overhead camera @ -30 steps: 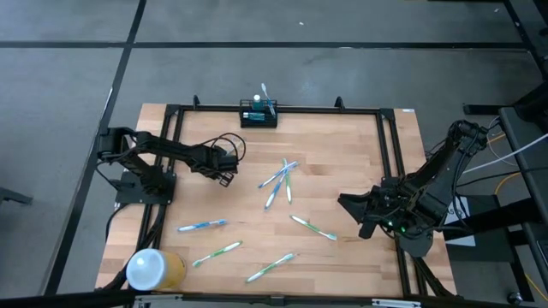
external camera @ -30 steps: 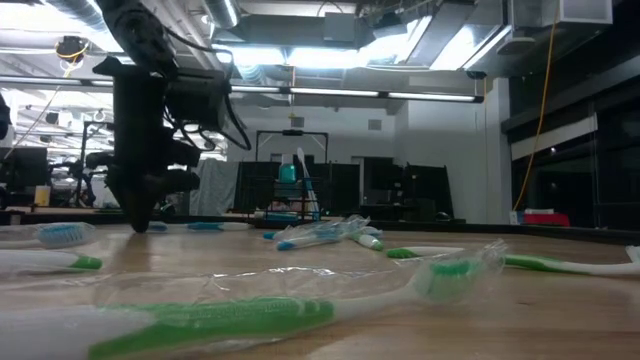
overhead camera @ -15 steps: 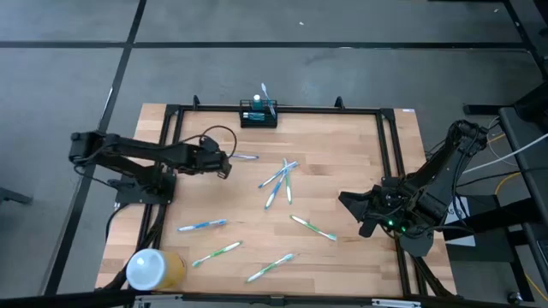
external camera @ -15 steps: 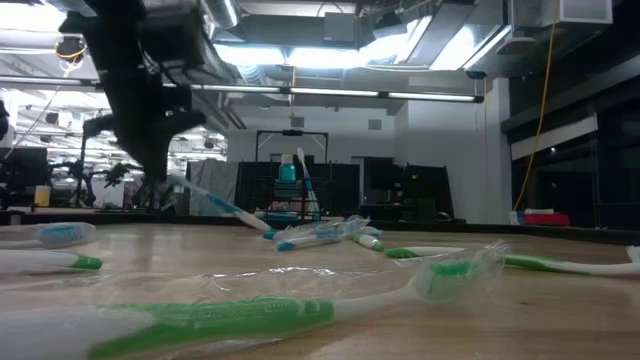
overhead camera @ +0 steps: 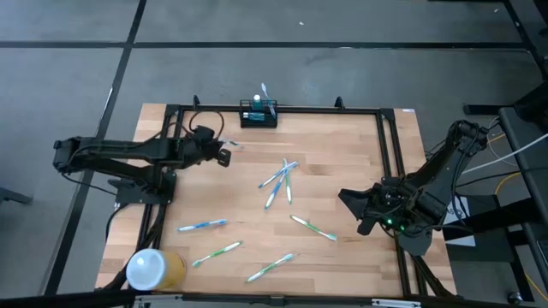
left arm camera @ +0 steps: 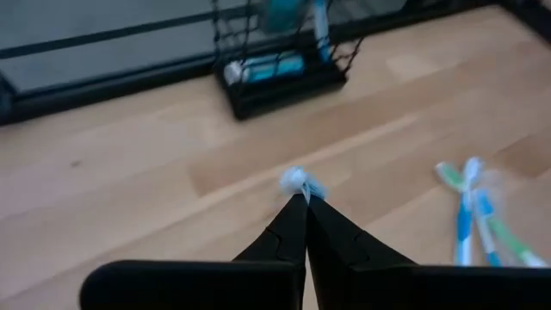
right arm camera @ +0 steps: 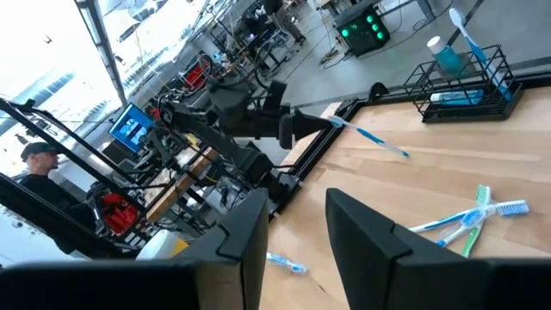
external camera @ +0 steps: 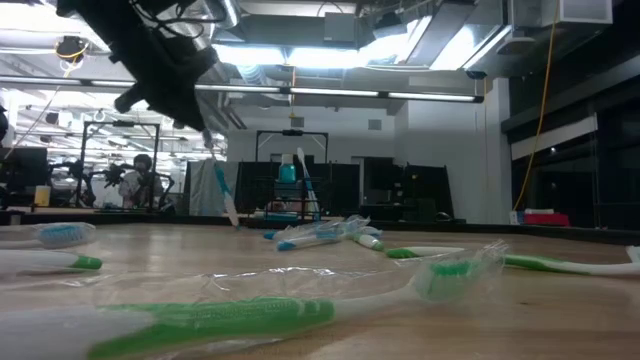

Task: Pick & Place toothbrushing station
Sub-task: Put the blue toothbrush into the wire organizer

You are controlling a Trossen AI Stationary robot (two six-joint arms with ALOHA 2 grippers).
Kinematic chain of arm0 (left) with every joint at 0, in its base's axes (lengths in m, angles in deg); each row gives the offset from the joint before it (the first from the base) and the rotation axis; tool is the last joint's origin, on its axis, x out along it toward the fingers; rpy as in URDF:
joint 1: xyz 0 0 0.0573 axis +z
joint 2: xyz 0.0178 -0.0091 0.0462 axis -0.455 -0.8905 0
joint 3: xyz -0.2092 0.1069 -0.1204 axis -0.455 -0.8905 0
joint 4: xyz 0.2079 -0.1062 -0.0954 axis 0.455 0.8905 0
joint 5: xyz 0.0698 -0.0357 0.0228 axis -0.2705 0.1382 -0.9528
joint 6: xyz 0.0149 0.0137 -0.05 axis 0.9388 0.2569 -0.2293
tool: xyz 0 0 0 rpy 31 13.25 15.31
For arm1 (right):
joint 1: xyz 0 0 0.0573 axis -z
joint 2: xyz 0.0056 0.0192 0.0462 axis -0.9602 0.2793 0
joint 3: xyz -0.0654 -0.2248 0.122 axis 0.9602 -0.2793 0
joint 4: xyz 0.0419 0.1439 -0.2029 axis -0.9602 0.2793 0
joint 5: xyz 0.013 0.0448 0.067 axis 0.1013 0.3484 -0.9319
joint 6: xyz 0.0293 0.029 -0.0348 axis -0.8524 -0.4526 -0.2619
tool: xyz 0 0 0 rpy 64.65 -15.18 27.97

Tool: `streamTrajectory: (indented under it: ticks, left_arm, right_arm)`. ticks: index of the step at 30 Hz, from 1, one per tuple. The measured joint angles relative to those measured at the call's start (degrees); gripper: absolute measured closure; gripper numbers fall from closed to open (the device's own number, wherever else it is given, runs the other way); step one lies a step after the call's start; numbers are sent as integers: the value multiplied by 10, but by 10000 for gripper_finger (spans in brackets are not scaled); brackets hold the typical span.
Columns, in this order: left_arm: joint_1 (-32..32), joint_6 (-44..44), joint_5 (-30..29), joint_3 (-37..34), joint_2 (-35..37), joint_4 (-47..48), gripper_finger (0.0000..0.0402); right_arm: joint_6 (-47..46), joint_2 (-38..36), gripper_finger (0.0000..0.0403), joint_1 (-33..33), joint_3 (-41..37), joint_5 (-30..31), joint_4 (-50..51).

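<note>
The toothbrushing station [overhead camera: 259, 115], a small black wire rack with a toothbrush standing in it, sits at the table's far edge; it also shows in the left wrist view [left arm camera: 284, 73] and the right wrist view [right arm camera: 465, 86]. My left gripper [overhead camera: 221, 154] is above the table's far left part, shut on a blue-and-white toothbrush [external camera: 222, 190]. My right gripper [overhead camera: 347, 205] is open and empty over the table's right part, its fingers apart in its own view [right arm camera: 297, 232]. My left gripper pinches one end of the toothbrush [left arm camera: 300, 182] between its two fingertips, which slant down from above. The toothbrush runs on along the fingers' line and hangs slanting below them [right arm camera: 370, 135]. Its free end [external camera: 232, 220] is off the wood.
Several wrapped toothbrushes lie on the wood: a cluster in the middle [overhead camera: 278, 180], one to the right [overhead camera: 312, 228], others near the front [overhead camera: 202, 225] [overhead camera: 271, 267]. A white-and-yellow cylinder [overhead camera: 152, 269] lies at the near left corner. A black frame [overhead camera: 381, 128] borders the table.
My left gripper has shut on the toothbrush, then gone up and toward the table's far left. The toothbrush, which had its free end low by the table half a second ago, now hangs steeper and clear of the wood.
</note>
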Motion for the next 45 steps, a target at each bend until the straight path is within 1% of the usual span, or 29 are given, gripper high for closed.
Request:
streamTrajectory:
  ticks: [8,15,25,31,34,38,45]
  left_arm:
    - [36,42,37,0,0,-95,400]
    - [57,58,76,0,0,-164,400]
    - [92,58,104,1,-6,-252,400]
    - [112,63,117,2,-33,-348,400]
    - [120,67,120,18,-59,-353,400]
    - [126,101,121,54,-98,-359,400]
    - [151,147,157,122,-145,-361,400]
  right_arm:
    - [0,0,282,0,0,-2,0]
    - [0,0,282,0,0,-2,0]
    - [13,0,282,0,0,-2,-1]
    - [13,0,282,0,0,-2,-1]
    - [13,0,282,0,0,-2,-1]
    - [14,0,282,0,0,-2,-5]
    - [14,0,282,-2,0,-2,-9]
